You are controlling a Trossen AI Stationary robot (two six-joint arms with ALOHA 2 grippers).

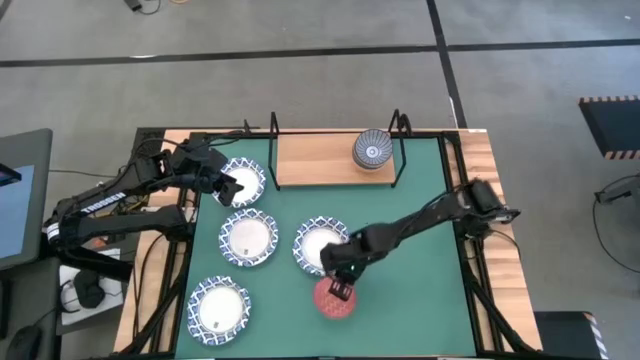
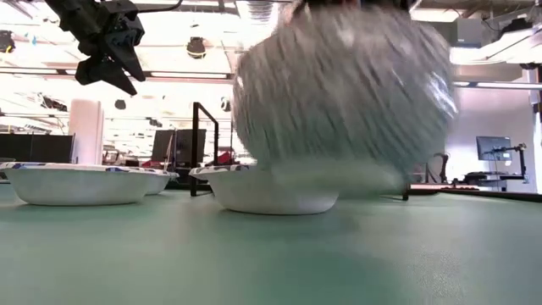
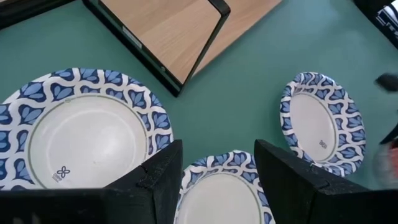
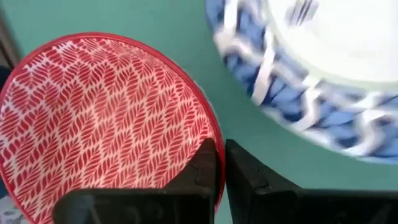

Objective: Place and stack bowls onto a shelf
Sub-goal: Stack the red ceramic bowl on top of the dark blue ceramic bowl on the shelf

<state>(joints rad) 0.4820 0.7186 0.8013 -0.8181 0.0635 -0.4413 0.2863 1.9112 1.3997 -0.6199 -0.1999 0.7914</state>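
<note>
My right gripper (image 1: 340,290) is shut on the red patterned bowl (image 1: 336,299), near the green mat's near edge. In the low view that bowl is a large blurred round shape (image 2: 343,102). My left gripper (image 1: 235,187) hangs open above the far-left white, blue-rimmed bowl (image 1: 243,181) and touches nothing; it is well above the table (image 2: 127,80). Three more white bowls sit on the mat (image 1: 248,239), (image 1: 318,244), (image 1: 218,308). The grey striped bowl (image 1: 372,150) stands on the wooden shelf (image 1: 315,160). The light blue and yellow-orange bowls are out of view. My right gripper (image 4: 221,146) holds the red bowl by its rim (image 4: 214,134), on the side toward the white bowl (image 4: 323,81). One finger is inside the bowl and one outside, coming from above. Whether the bowl is off the mat, I cannot tell.
The shelf's black wire frame (image 3: 205,46) stands at the mat's far edge, with bare board left of the grey bowl. Bare green mat (image 1: 410,250) lies to the right of the bowls. The wooden table edge (image 1: 480,160) borders the mat.
</note>
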